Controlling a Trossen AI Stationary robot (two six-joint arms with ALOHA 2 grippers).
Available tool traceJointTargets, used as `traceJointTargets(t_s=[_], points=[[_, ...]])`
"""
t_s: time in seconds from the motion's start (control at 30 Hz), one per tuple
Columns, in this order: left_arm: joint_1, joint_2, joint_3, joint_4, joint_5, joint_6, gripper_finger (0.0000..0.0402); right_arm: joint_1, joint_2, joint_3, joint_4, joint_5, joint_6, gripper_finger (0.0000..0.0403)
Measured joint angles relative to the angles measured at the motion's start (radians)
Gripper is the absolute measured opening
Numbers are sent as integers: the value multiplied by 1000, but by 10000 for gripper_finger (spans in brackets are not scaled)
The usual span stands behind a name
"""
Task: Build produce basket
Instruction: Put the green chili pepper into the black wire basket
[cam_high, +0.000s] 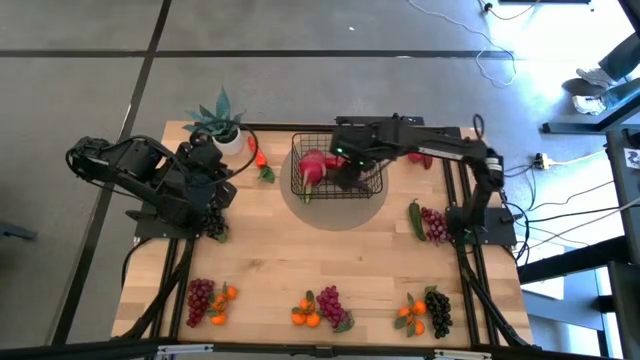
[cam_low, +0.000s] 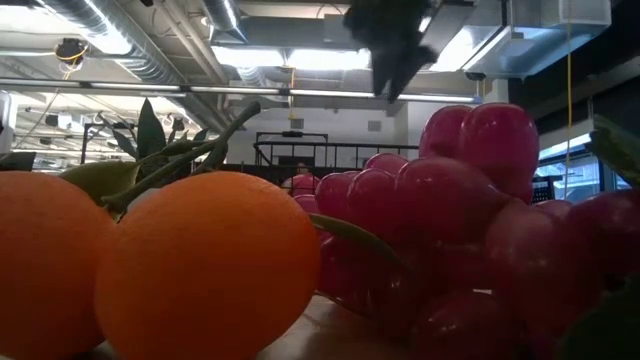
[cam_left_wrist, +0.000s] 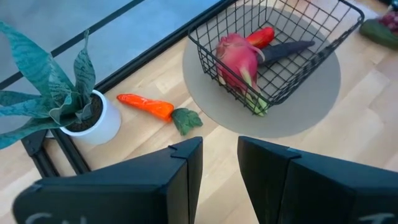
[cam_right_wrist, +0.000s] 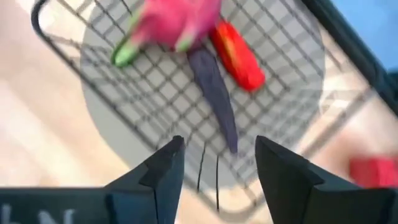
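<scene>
Hovering over the black wire-mesh basket (cam_high: 338, 166), right tool (cam_right_wrist: 214, 163) gapes empty, radish inside; left tool (cam_left_wrist: 219, 163) open, beside it.

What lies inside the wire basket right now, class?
Inside the basket lie a pink-red radish, a red pepper and a dark eggplant. In the high view the right arm covers part of it.
</scene>
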Motion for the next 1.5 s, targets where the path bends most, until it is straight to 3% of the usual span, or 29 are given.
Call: traceJointTargets(t_s=[0.23,0.43,0.73,0.97,1.2,1.5], points=[[0,0,0,1,66,70,90,110,-40,0,-217,1,253,181],[0,0,0,1,67,85,90,188,-48,-60,-216,-87,428,181],[0,0,0,1,67,86,90,220,-120,-358,-218,-207,579,181],[0,0,0,1,66,86,90,180,-202,-600,-209,-274,651,181],[0,0,0,2,66,85,90,127,-257,-837,-10,-320,630,181],[0,0,0,23,63,85,90,81,-258,-1025,130,-322,622,181]])
